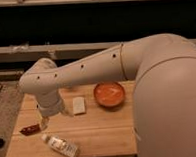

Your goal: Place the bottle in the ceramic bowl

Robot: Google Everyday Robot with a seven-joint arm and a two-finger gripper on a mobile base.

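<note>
The bottle (61, 146) lies on its side near the front left edge of the wooden table (109, 127), white cap pointing left. The orange-brown ceramic bowl (110, 94) sits at the back middle of the table with nothing in it. My gripper (44, 121) hangs below the thick white wrist over the left part of the table. It is a little behind and to the left of the bottle and apart from it. The bowl is well to the gripper's right.
A pale rectangular block (79, 105) lies between the gripper and the bowl. A dark red flat item (30, 129) lies at the left edge, next to the gripper. My large white arm (141, 65) covers the table's right side and back left.
</note>
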